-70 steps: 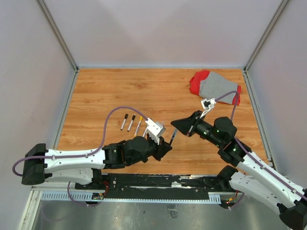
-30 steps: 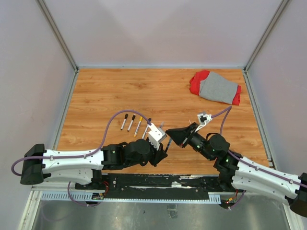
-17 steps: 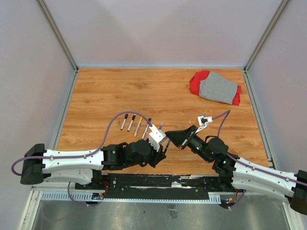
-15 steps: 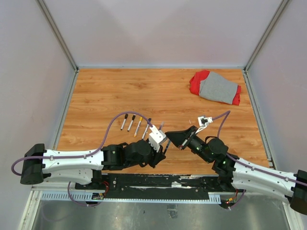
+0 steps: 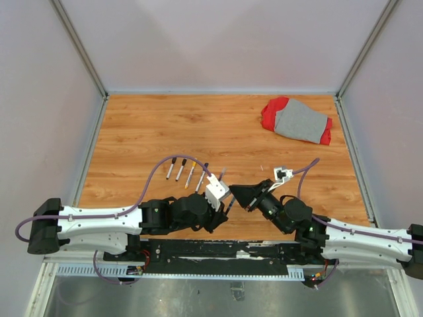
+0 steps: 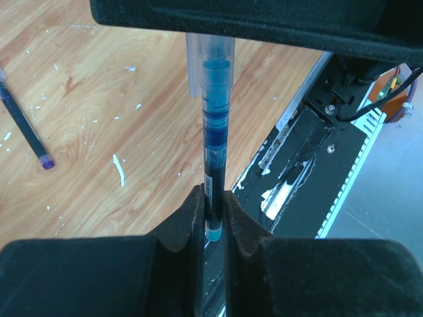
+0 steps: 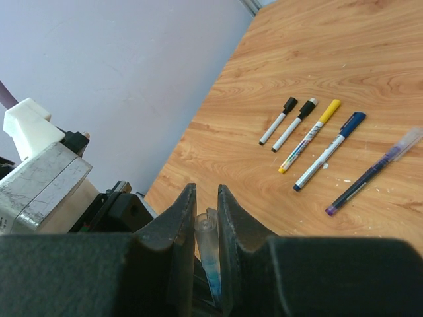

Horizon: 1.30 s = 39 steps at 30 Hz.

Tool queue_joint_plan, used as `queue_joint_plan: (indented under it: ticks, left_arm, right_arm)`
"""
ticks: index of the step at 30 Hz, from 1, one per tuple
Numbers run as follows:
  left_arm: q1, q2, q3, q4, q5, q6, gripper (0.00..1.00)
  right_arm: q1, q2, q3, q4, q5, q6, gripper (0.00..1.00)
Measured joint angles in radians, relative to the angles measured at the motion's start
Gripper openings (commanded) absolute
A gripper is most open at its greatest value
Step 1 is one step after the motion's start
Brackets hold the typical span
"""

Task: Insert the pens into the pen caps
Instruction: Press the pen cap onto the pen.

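Pale walls [image 5: 218, 46] enclose a wooden worktop [image 5: 218, 125]; a red-grey cloth [image 5: 297, 121] lies at its far right corner. Near the front edge, the left gripper [image 6: 213, 201] pinches a blue pen [image 6: 213, 139], and the right gripper [image 7: 206, 198] clamps its clear cap [image 7: 205, 231]. The right wrist view shows the colours of five loose pens [image 7: 310, 135].

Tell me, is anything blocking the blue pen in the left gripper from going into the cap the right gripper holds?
Nothing visible. The blue pen, held by the left gripper, already has its tip inside the clear cap in the right gripper.
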Motion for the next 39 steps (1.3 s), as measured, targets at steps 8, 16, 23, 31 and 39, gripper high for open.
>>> queue_joint_plan:
  ticks: [8, 16, 23, 31, 39]
  left_arm:
    - [-0.001, 0.000, 0.000, -0.006, 0.000, 0.007, 0.00]
    - [-0.001, 0.000, 0.000, -0.026, -0.020, 0.016, 0.00]
    - [-0.001, 0.000, 0.000, -0.045, -0.023, 0.023, 0.00]
    - [-0.001, -0.006, 0.000, 0.005, -0.036, 0.029, 0.00]
    - [-0.001, 0.022, 0.002, 0.126, -0.046, 0.019, 0.00]
  right_arm:
    - [0.093, 0.009, 0.034, -0.106, 0.172, -0.033, 0.01]
    - [0.124, 0.064, 0.076, -0.176, 0.256, 0.030, 0.01]
    - [0.123, 0.013, -0.002, -0.130, 0.258, 0.114, 0.01]
    - [0.124, -0.058, 0.017, -0.183, 0.266, 0.096, 0.04]
    - [0.134, -0.067, 0.168, -0.360, 0.307, -0.039, 0.07]
